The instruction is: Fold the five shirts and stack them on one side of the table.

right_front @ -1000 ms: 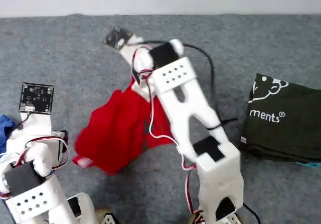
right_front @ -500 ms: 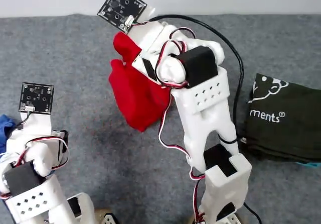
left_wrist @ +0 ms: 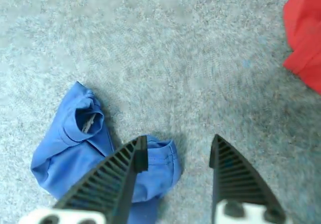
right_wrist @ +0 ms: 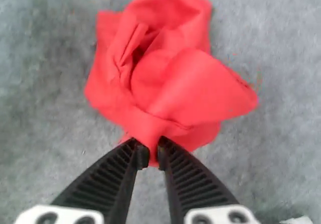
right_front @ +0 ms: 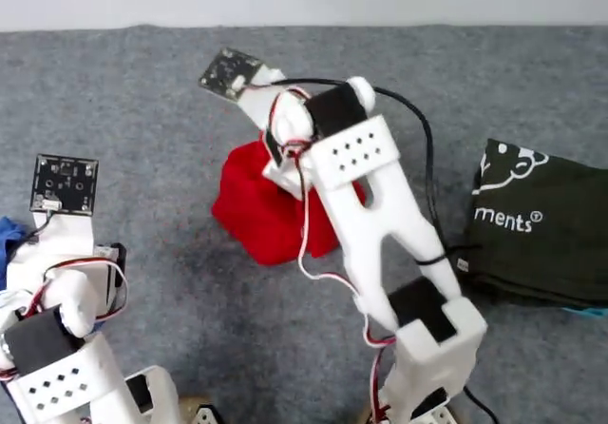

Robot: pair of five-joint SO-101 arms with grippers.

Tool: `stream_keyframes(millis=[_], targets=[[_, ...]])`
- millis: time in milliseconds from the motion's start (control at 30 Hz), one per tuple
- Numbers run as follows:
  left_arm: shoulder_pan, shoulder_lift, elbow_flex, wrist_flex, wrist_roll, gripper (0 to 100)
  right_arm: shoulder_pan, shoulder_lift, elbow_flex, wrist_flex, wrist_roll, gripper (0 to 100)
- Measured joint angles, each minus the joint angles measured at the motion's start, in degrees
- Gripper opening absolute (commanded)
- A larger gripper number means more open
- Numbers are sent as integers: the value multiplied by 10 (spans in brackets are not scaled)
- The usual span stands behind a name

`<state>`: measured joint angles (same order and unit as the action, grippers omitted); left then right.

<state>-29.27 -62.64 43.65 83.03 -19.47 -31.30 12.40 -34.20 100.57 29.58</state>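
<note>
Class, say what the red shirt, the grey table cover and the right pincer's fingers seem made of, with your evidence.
Red shirt: soft matte cloth; it bunches in folds.
Table cover: likely felt or short carpet; fuzzy, mottled grey.
Right pincer fingers: probably hard black plastic; rigid, ribbed faces.

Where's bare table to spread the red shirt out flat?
Widest bare table: between the left arm and the red shirt, running to the far wall. Crowded: dark folded stack beside the right arm, blue shirt by the left gripper.
</note>
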Motion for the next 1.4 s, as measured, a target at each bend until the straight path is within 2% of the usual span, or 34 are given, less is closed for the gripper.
stream_keyframes(millis=[200, 333, 400, 533, 633, 733, 967, 1167, 1233, 1400], targets=[[0, 0, 0, 0, 0, 209, 5, -91, 40, 0, -11, 187], [0, 0, 0, 0, 0, 209, 28, -95, 40, -2, -24, 185], [0, 0, 0, 0, 0, 209, 46, -79, 42, -5, -32, 149], [0, 0, 0, -2, 0, 209, 77, -11, 43, -44, -33, 10], [0, 0, 0, -2, 0, 209, 80, 52, 43, -84, -33, 23], [0, 0, 0, -2, 0, 209, 54, 102, 43, -87, -33, 9], [0, 0, 0, -2, 0, 209, -81, 137, 45, -1, -35, 9], [0, 0, 0, -2, 0, 209, -84, 113, 38, -1, -42, 10], [0, 0, 4, -2, 0, 209, -60, 103, 15, -3, -42, 44], [0, 0, 8, -2, 0, 209, 29, 105, -28, -29, -42, 228]])
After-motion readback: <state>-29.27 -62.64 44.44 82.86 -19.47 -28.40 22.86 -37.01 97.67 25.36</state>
